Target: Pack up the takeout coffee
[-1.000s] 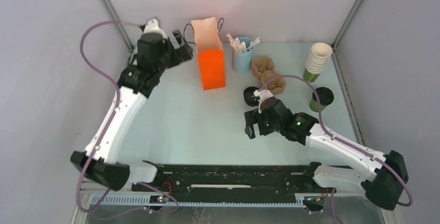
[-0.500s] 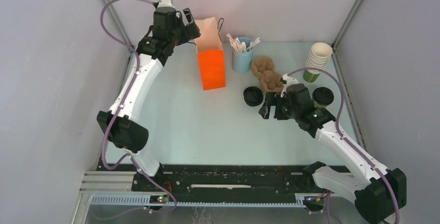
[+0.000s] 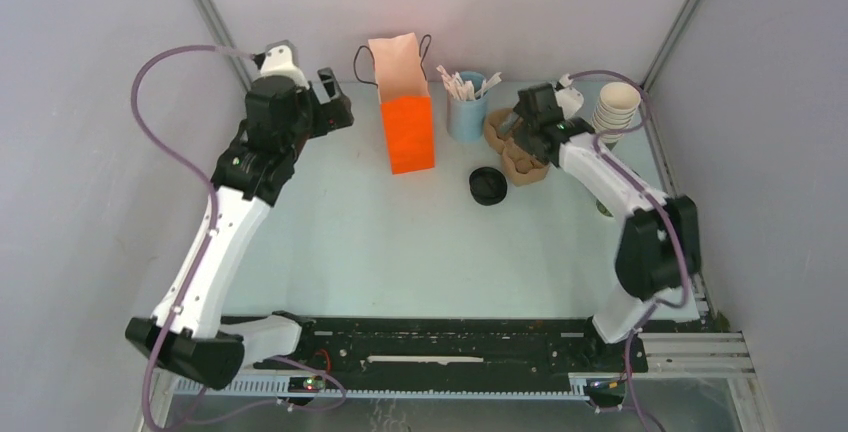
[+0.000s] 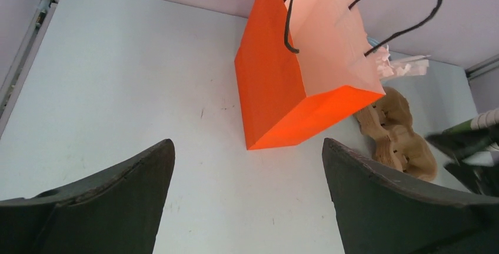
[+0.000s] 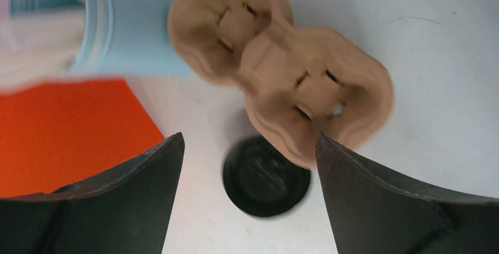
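1. One left gripper [image 3: 335,104] [image 4: 247,148] is near the table's far left corner, just left of the bag. Its fingers are spread wide with nothing between them.
2. One orange paper bag [image 3: 411,137] [image 4: 282,89] stands upright with its mouth open and two black cord handles.
3. One light blue cup [image 3: 465,117] [image 5: 123,36] stands right of the bag, full of white paper packets [image 3: 462,84].
4. One loose black lid [image 3: 487,185] [image 5: 266,176] lies flat, just beside the tray's near end.
5. One brown cardboard cup tray [image 3: 530,167] [image 5: 282,72] lies beside the blue cup. Two hollows show, both bare.
6. One right gripper [image 3: 518,122] [image 5: 250,139] hangs above the tray, its fingers wide apart and holding nothing.
7. One stack of lidless cups [image 3: 612,112] stands at the far right corner.
8. One coffee [image 3: 603,209] is near the table's right edge, well apart from the tray. The right arm covers it apart from a green sliver.
9. The table [image 3: 400,242] is pale blue-green. Plain grey walls [image 3: 90,152] enclose it on three sides, with metal posts in the far corners. A black rail [image 3: 450,337] runs along the near edge.
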You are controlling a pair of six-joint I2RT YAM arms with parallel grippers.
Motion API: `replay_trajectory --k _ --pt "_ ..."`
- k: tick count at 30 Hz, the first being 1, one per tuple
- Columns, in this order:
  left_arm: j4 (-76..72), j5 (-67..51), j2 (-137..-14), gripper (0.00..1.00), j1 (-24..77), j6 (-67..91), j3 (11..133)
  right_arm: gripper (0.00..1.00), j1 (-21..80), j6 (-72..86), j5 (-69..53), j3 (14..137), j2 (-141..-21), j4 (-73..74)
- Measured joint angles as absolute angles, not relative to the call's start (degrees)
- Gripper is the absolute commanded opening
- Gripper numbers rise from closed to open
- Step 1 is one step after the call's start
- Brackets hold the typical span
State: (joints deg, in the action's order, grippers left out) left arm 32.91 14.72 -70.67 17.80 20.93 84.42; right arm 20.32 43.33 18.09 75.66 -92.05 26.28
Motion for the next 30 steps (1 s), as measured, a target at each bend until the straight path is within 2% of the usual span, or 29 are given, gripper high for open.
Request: replay_trajectory --k 7,9,13,18,30 --pt "28.0 11.9 -66.1 1.00 18.3 18.0 76.8 0.86 20.9 64.4 28.9 109.6 -118.1 48.4" --pt "28.0 12.3 -66.1 1.00 20.1 16.8 75.6 0.85 20.9 68.2 30.8 115.3 -122.6 53.4" --pt "27.8 14.7 -64.5 1.00 27.0 13.3 73.1 0.81 20.8 72.9 32.2 116.5 -125.8 59.4" --pt "27.5 16.6 -60.4 1.00 29.6 11.5 72.6 0.71 20.0 75.1 32.2 113.1 -126.0 60.2" --pt "26.6 18.0 -58.0 1.00 33.8 9.8 72.6 0.66 18.8 76.3 29.4 112.0 -126.0 56.6"
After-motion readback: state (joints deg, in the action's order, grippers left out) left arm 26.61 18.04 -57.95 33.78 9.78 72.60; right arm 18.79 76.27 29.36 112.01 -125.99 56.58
